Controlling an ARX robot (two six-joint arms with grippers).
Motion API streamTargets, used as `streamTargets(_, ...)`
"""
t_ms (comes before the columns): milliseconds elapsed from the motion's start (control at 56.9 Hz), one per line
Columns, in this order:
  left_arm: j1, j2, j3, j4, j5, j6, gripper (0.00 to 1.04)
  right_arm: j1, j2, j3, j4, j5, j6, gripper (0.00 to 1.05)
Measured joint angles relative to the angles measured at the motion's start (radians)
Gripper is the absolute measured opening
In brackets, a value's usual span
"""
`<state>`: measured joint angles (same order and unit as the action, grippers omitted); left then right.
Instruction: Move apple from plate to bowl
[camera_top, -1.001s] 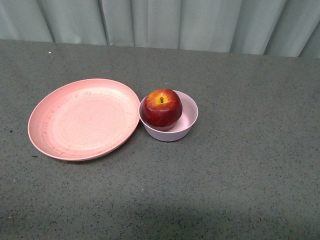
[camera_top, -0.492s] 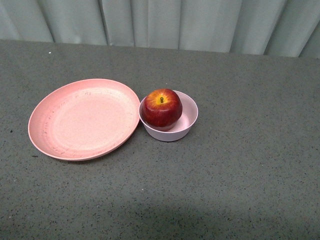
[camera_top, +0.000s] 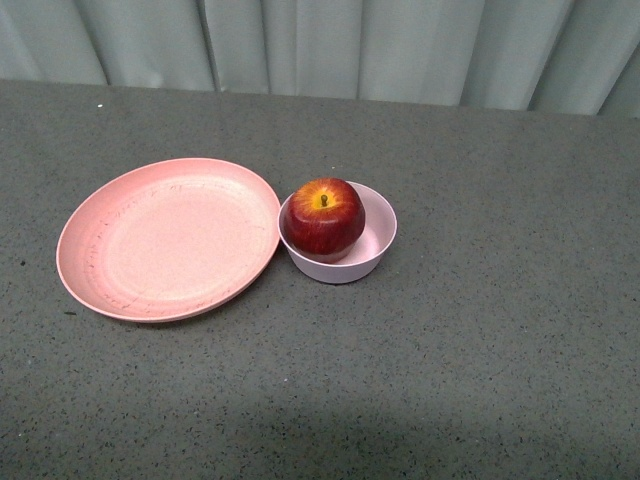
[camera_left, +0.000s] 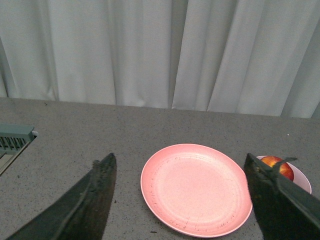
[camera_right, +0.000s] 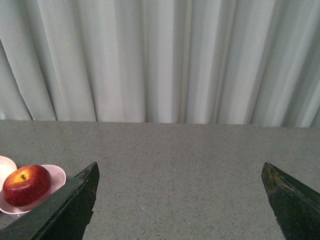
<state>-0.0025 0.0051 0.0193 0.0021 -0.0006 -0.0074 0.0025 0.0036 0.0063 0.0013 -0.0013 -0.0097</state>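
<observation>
The apple (camera_top: 322, 216) sits in the small pale pink bowl (camera_top: 376, 240), stem up, with its yellow-orange patch showing around the stem; it fills most of the bowl and leans toward the side nearest the plate. The salmon pink plate (camera_top: 167, 238) lies flat on the speckled grey table (camera_top: 480, 340), its rim just beside the bowl's rim, perhaps touching it, and nothing lies on it.

Neither arm shows in the front view. In the left wrist view the left gripper (camera_left: 180, 200) has its two dark fingers spread wide with nothing between them; the plate (camera_left: 196, 188) lies on the table ahead of the gap, and the bowl (camera_left: 301, 178) with the apple (camera_left: 277, 166) shows just past one finger, partly hidden by it. A grey ridged object (camera_left: 15, 137) sits at the table's edge beyond the other finger.

In the right wrist view the right gripper (camera_right: 180, 200) is likewise wide open and holds nothing. Bare table lies ahead of its gap; the apple (camera_right: 26, 185) in the bowl (camera_right: 56, 176) is off to the outside of one finger. A pale pleated curtain (camera_right: 165, 60) hangs behind the table.
</observation>
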Motion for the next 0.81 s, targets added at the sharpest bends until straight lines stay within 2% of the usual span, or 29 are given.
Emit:
streamTargets(140, 0.000, 0.000, 0.000, 0.000, 0.000, 0.002, 1.00, 0.000, 0.000, 0.000, 0.000, 0.000, 0.000, 0.95)
streamTargets(211, 0.000, 0.000, 0.000, 0.000, 0.000, 0.003, 0.97, 0.000, 0.000, 0.000, 0.000, 0.000, 0.000, 0.95)
streamTargets(808, 0.000, 0.000, 0.000, 0.000, 0.000, 0.003, 0.98, 0.000, 0.000, 0.000, 0.000, 0.000, 0.000, 0.95)
